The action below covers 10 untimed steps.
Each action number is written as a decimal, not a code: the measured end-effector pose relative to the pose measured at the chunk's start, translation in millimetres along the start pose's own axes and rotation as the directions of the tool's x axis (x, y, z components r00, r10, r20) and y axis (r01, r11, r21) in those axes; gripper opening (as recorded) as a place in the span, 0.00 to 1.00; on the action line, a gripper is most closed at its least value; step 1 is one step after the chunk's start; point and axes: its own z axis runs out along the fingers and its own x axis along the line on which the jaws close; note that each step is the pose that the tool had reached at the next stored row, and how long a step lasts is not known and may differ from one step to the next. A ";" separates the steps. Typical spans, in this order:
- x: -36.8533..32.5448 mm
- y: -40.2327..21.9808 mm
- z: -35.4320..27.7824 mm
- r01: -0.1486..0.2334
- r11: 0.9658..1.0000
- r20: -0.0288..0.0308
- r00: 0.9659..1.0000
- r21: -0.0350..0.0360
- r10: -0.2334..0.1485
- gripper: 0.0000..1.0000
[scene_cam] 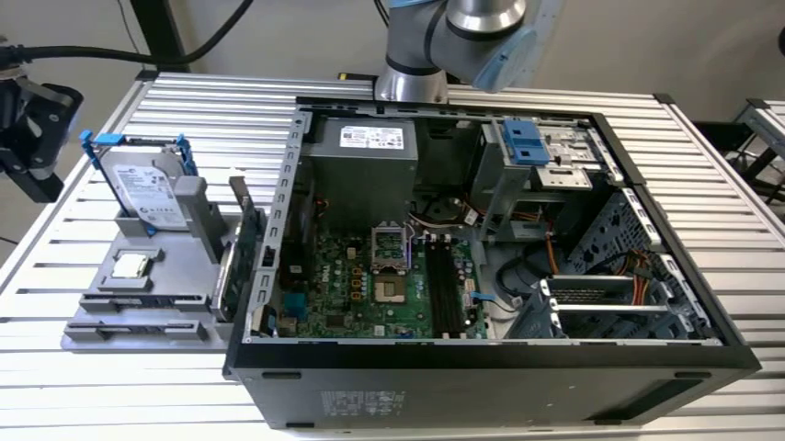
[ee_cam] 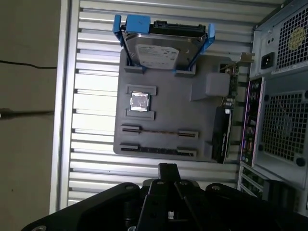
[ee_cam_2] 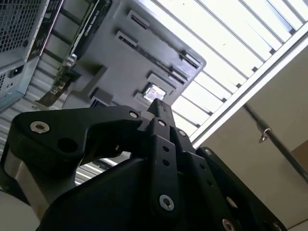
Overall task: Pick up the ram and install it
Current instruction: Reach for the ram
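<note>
Two ram sticks lie on edge in slots at the near end of a grey holder tray [scene_cam: 184, 276], left of the open computer case [scene_cam: 491, 276]. One ram stick [scene_cam: 142, 299] [ee_cam: 156, 150] is dark and bluish; the other [scene_cam: 132, 325] [ee_cam: 159, 131] lies parallel beside it. My black gripper [scene_cam: 35, 179] hangs off the table's left edge in the exterior view, apart from the tray. Its fingers [ee_cam: 168, 169] [ee_cam_2: 159, 103] are shut together and hold nothing. The empty memory slots [scene_cam: 448, 289] run along the motherboard [scene_cam: 356, 285] inside the case.
The tray also carries a silver hard drive [scene_cam: 142, 188] [ee_cam: 161, 48] in a blue bracket, a square processor chip [scene_cam: 129, 266] [ee_cam: 139, 102] and a green card [scene_cam: 239, 248] standing on edge against the case. The arm's base [scene_cam: 417, 55] stands behind the case on the slatted table [scene_cam: 73, 386].
</note>
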 end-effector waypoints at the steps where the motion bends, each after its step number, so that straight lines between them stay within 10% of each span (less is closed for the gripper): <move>1: 0.0 0.0 0.0 0.010 1.000 -0.001 1.000 0.000 -0.010 0.00; 10: 0.3 0.0 0.0 0.115 0.993 -0.006 0.993 -0.002 -0.115 0.00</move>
